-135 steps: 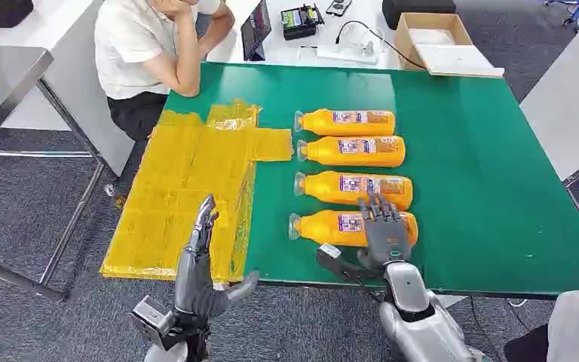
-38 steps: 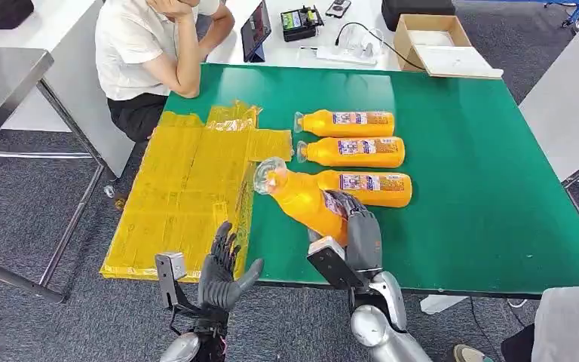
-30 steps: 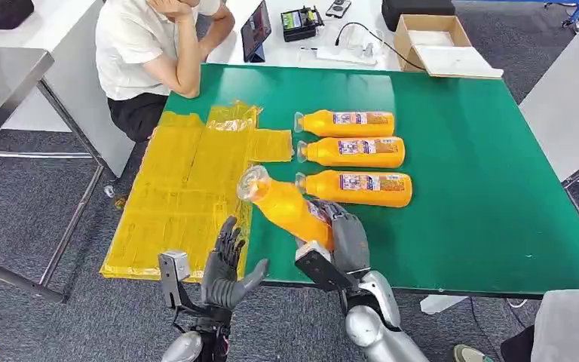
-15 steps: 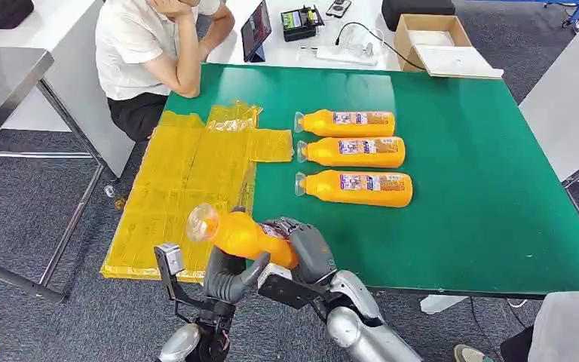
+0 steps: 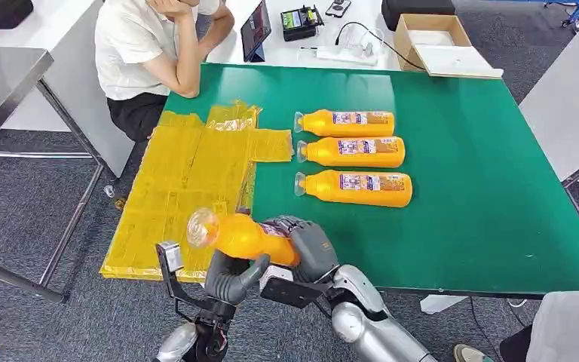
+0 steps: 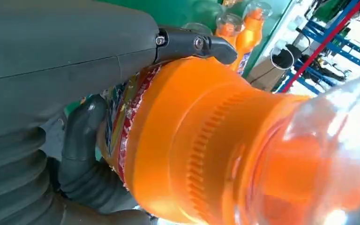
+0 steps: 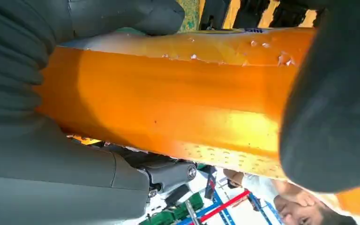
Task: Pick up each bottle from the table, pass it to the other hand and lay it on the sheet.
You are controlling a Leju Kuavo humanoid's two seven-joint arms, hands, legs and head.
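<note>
Head view has my right hand (image 5: 307, 245) wrapped around the body of an orange juice bottle (image 5: 243, 236), low in the frame just left of centre, at the near edge of the green worktop (image 5: 482, 188). The bottle lies roughly level, its clear cap pointing to the left of the frame, over the near corner of the yellow sheet (image 5: 188, 188). My left hand (image 5: 230, 275) sits directly beneath the bottle, thumb reaching up beside it; in the left wrist view its dark fingers (image 6: 82, 140) curl against the bottle's labelled part, so both hands are closed on it. The right wrist view shows the orange body pressed between my thumb and fingers.

Three more orange bottles (image 5: 353, 188) lie side by side in the middle of the frame, caps toward the sheet, well apart from my hands. A person in a white shirt (image 5: 139, 45) sits at the upper left, elbow on the worktop's far corner. A cardboard box (image 5: 437, 41), a tablet (image 5: 256, 30) and cables lie on the white table at the top.
</note>
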